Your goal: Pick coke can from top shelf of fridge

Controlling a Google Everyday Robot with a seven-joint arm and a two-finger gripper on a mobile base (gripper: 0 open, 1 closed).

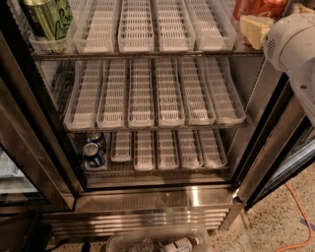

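Note:
The fridge (147, 197) stands open in front of me, with three wire racks of white plastic lanes. The top shelf (147, 29) runs along the top of the view. A red object, apparently the coke can (256, 7), sits at the shelf's far right and is cut off by the frame edge. My gripper (255, 28) shows as a cream-coloured part right below and against that red object, at the end of my white arm (293, 42). A green can (47, 17) stands at the shelf's far left.
Two small dark-blue cans (93, 150) lie at the left of the bottom rack. The dark door frame (34, 138) runs down the left and the open door edge (275, 152) down the right. A clear bin with bottles (157, 243) sits on the floor below the steel base.

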